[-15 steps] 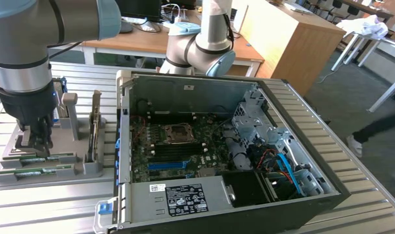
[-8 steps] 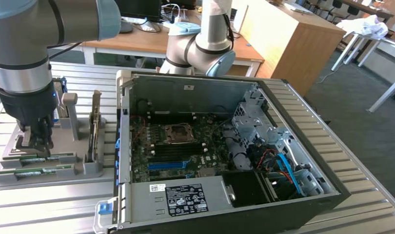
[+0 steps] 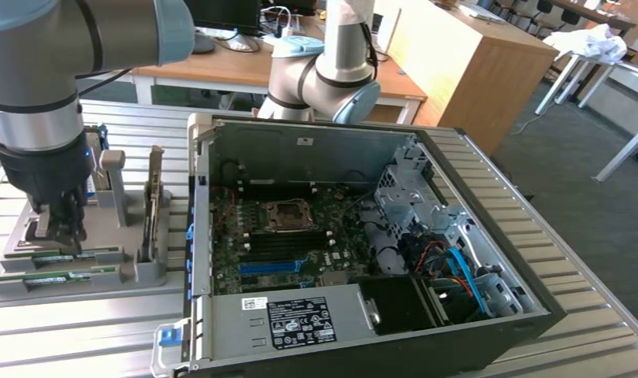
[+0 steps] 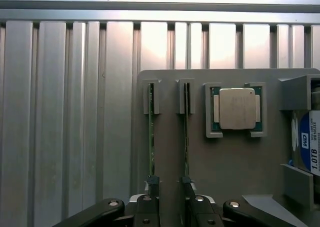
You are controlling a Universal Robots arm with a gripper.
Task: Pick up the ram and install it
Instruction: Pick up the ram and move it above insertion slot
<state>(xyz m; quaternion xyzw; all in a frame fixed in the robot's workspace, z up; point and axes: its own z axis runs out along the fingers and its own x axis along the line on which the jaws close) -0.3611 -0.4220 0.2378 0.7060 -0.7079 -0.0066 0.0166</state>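
A ribbed silver metal table (image 4: 50,112) holds a big open computer case (image 3: 298,157) and a flat gray tray (image 4: 235,162). A square shiny chip (image 4: 237,108) sits in the tray. Two thin green sticks, the ram (image 4: 151,137) and a second ram (image 4: 186,137), stand on edge in slots. The gripper (image 4: 169,182) hangs over their middles, jaws apart and holding nothing, one dark finger above each stick

Ribbed satin metal table (image 4: 60,112), matt grey plastic holder (image 4: 225,167), dull metal processor lid (image 4: 237,108), smooth wooden desk (image 3: 466,71)

Reaches straight down with the arm (image 3: 30,118), holding the gripper (image 3: 61,235) low, its 2 fingers (image 4: 153,183) parted.
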